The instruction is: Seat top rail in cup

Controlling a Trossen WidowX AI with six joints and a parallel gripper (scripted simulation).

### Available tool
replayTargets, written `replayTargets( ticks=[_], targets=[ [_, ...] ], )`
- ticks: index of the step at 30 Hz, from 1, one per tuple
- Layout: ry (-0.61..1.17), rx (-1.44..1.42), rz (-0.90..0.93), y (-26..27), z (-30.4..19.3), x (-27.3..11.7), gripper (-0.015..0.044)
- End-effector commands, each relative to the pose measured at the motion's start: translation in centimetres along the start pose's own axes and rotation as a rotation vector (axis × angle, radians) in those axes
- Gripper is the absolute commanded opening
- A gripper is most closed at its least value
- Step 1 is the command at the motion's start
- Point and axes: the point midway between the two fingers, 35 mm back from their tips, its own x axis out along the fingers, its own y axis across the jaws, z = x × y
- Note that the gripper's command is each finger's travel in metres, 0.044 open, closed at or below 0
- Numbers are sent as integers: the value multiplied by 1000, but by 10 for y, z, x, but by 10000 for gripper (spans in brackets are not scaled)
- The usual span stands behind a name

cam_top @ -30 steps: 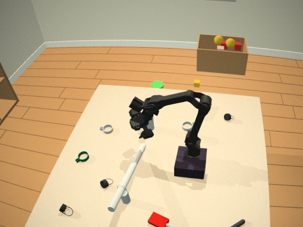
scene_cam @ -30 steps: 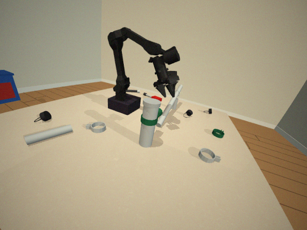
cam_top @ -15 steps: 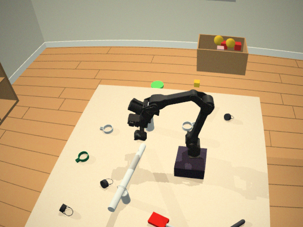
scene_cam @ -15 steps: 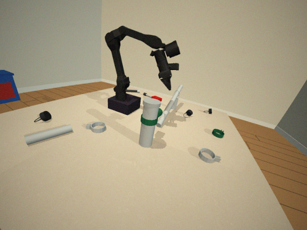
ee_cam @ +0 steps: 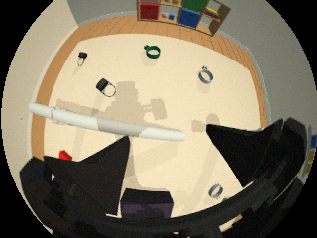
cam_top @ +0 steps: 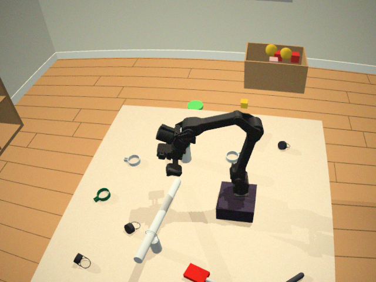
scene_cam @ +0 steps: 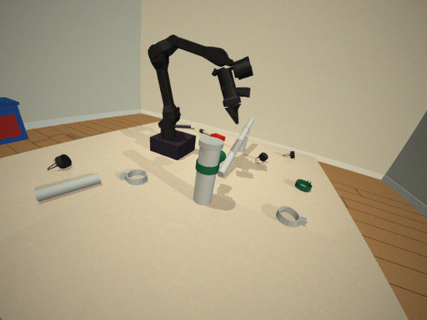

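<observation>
The pale rail (cam_top: pixel 158 220) (scene_cam: pixel 237 146) (ee_cam: pixel 76 119) passes through the thin wire loop on the small post (cam_top: pixel 155 245) (scene_cam: pixel 243 145). Its near end in the exterior view is outside the green cup (scene_cam: pixel 223 157), with a gap visible in the top view. The cup is partly hidden behind the big post (scene_cam: pixel 203 189) (cam_top: pixel 186 157). The green brace band (scene_cam: pixel 207 168) is around the post, somewhat below its cap. My gripper (cam_top: pixel 174 173) (scene_cam: pixel 236 122) (ee_cam: pixel 169 134) is open and empty above the rail, near its post-side end, apparently not touching it.
Grey bands (cam_top: pixel 133 160) (scene_cam: pixel 137 177), a green band (cam_top: pixel 103 194) (scene_cam: pixel 303 187) and black loop caps (cam_top: pixel 129 228) (scene_cam: pixel 63 161) lie around. A grey tube (scene_cam: pixel 69 187) lies at left in the exterior view. A red-headed tool (cam_top: pixel 196 272) is near the small post.
</observation>
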Motion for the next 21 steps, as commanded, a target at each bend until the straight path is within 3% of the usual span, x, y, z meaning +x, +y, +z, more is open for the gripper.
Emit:
replayTargets(
  ticks=[1,10,21],
  targets=[
    [123,-366,59,12,-3,22,440],
    [324,-1245,356,38,-17,71,440],
    [327,-1262,364,38,-18,72,440]
  ],
)
